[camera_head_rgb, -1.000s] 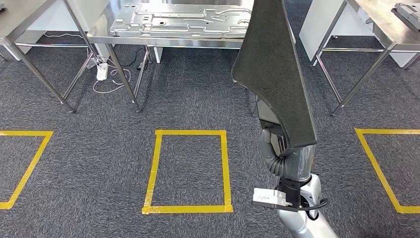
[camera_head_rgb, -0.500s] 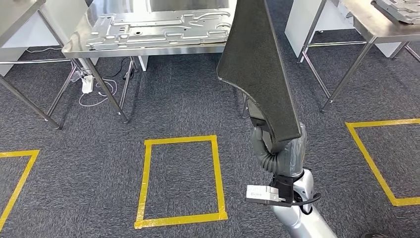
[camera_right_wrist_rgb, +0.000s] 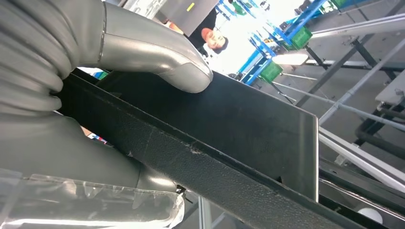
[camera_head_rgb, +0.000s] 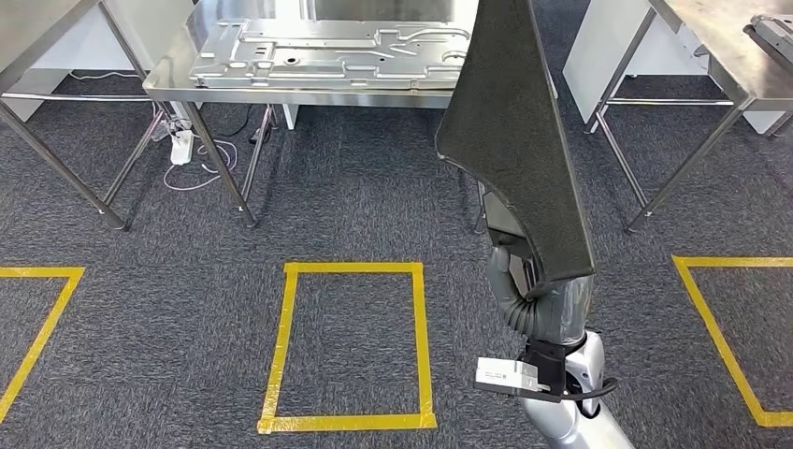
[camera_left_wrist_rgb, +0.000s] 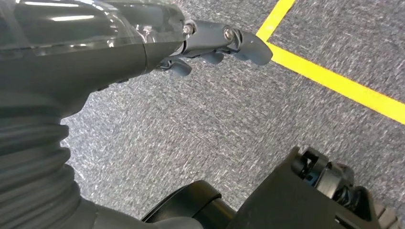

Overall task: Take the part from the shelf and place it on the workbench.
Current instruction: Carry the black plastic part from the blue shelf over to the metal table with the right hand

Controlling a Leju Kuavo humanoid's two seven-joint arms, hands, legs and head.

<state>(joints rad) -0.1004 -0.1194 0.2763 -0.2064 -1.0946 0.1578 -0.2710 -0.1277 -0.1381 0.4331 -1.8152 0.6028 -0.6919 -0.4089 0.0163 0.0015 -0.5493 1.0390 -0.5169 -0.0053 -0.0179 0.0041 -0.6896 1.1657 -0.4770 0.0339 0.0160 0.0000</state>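
Observation:
The part (camera_head_rgb: 519,140) is a long dark panel with a rough felt-like face, standing upright at centre right in the head view. My right hand (camera_head_rgb: 535,297) grips its lower end, thumb (camera_right_wrist_rgb: 157,57) pressed on the black panel (camera_right_wrist_rgb: 248,129). The steel workbench (camera_head_rgb: 281,94) stands ahead, beyond the part, with a large stamped metal sheet (camera_head_rgb: 327,51) lying on it. My left hand (camera_left_wrist_rgb: 143,43) hangs over the grey carpet, its fingers (camera_left_wrist_rgb: 239,43) apart and holding nothing.
A yellow tape rectangle (camera_head_rgb: 351,268) marks the carpet before the workbench, with others at far left and far right. More steel tables stand at left (camera_head_rgb: 37,28) and right (camera_head_rgb: 720,47). A power strip with cables (camera_head_rgb: 182,147) lies under the bench. A person (camera_right_wrist_rgb: 215,38) stands beyond the part.
The whole picture has swung left and then back right, so the camera has moved. The part stays upright in my right hand, and the workbench keeps about the same distance.

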